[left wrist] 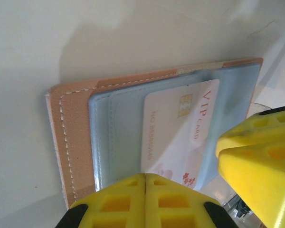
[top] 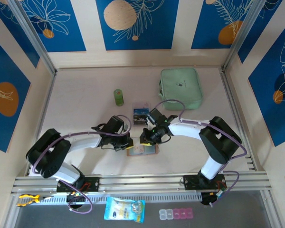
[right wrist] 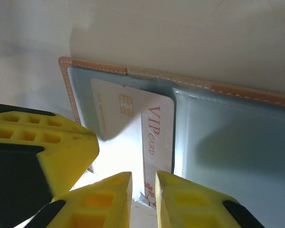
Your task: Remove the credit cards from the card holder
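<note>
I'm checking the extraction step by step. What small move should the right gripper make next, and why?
Probably close the right gripper on the VIP card and draw it clear of the pocket. Its fingers stand slightly apart over the card's near edge, the card lies partly out, and the shut left gripper sits at the edge of the card holder.

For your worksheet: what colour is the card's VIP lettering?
Red, on the pale card; clearest from the right wrist.
</note>
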